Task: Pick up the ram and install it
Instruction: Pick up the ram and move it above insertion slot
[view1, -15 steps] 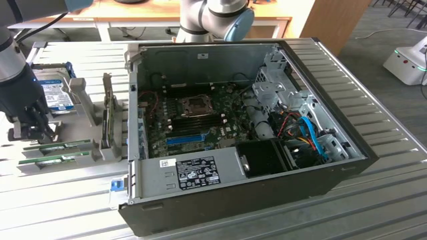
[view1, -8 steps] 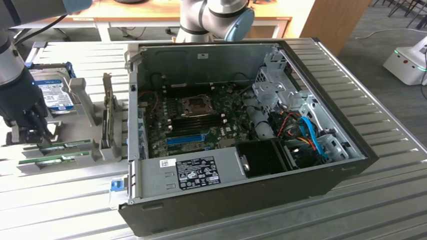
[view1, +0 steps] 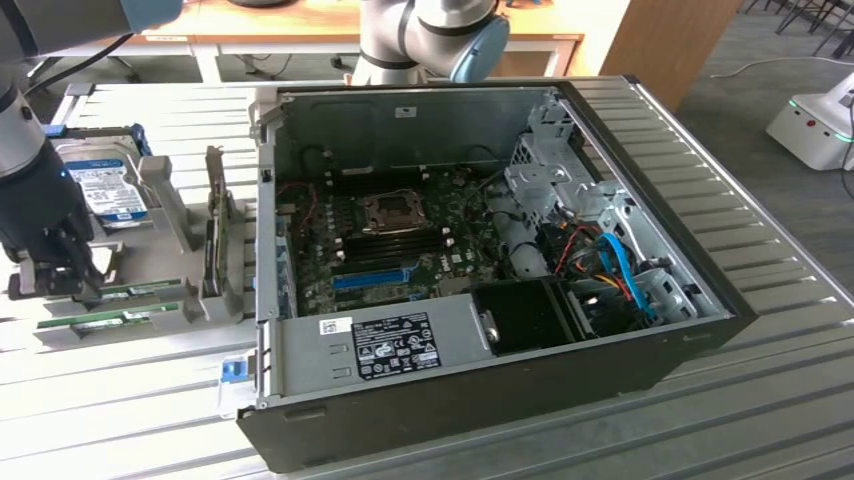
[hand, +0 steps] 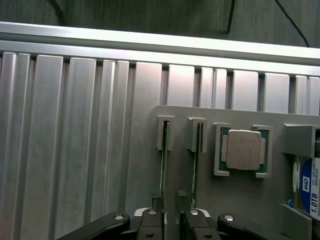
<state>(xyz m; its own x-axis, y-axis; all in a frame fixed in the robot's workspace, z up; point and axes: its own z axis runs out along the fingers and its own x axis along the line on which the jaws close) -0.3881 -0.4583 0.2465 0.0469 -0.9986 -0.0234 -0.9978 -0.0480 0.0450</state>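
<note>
Wrist view: the ram (hand: 164, 165) edge-on, outside the parted pincer (hand: 169, 196)

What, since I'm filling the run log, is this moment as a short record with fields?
gripper: open, fingertips not yet either side of a ram stick
ram: standing on edge in its slot of the gray holder
second stick: in the neighbouring slot, outside the fingertips
also in holder: processor, hard drive
computer case: open, motherboard exposed
</note>
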